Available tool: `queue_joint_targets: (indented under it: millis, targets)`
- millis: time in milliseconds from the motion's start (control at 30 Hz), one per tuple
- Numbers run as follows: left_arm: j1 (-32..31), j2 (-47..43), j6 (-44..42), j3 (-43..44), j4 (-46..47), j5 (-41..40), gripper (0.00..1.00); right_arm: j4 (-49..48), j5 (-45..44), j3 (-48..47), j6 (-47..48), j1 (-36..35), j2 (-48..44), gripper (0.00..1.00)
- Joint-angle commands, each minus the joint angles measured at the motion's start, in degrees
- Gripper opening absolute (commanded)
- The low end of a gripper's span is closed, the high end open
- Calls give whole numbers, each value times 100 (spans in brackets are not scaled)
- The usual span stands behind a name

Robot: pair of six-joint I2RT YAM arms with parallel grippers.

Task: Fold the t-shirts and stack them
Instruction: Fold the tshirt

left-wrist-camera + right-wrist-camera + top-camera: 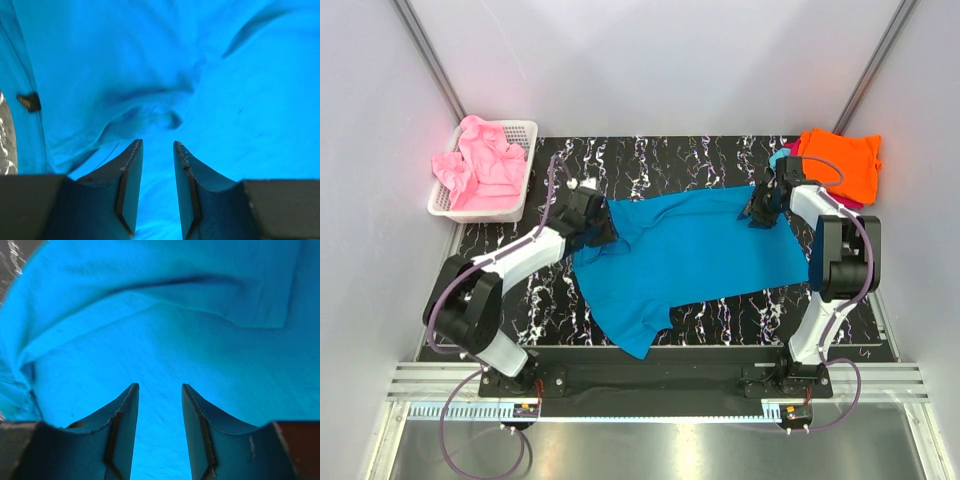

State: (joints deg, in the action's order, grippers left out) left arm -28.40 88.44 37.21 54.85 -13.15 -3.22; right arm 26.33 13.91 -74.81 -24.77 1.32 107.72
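The teal-blue t-shirt [690, 250] lies spread across the black marbled table [650, 160], one part hanging toward the near edge. My left gripper [603, 232] is over the shirt's left end, jaws open, with only cloth [200, 75] below them. My right gripper [758, 212] is over the shirt's far right edge, jaws open above flat cloth [165, 345] with a folded hem behind. A stack of folded shirts, orange [842, 160] on top with magenta and light cyan edges under it, sits at the far right. Pink shirts [485, 165] fill the basket.
A white mesh basket [523, 190] stands at the far left corner of the table. Grey walls close in the sides and back. The arm bases sit on a rail along the near edge.
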Motion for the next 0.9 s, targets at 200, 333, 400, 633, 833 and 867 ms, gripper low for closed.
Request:
queue_joint_targets:
  millis: [200, 333, 400, 633, 833, 867]
  targets:
    - [195, 1691, 489, 2178, -995, -521, 35, 408, 454, -166, 359, -299, 433, 46]
    - [238, 2237, 664, 2889, -1611, -740, 34, 470, 455, -219, 377, -396, 688, 45]
    - [274, 2352, 708, 2979, -1830, -811, 33, 496, 437, -236, 386, -405, 776, 45]
    - [546, 2704, 1094, 2952, -2042, -461, 31, 505, 340, -333, 351, -413, 944, 45]
    - [968, 3257, 1262, 3409, -2052, 171, 28, 610, 287, -579, 307, -448, 1119, 45]
    - [1020, 3354, 1271, 3523, -2060, 251, 27, 628, 279, -657, 307, -449, 1163, 45]
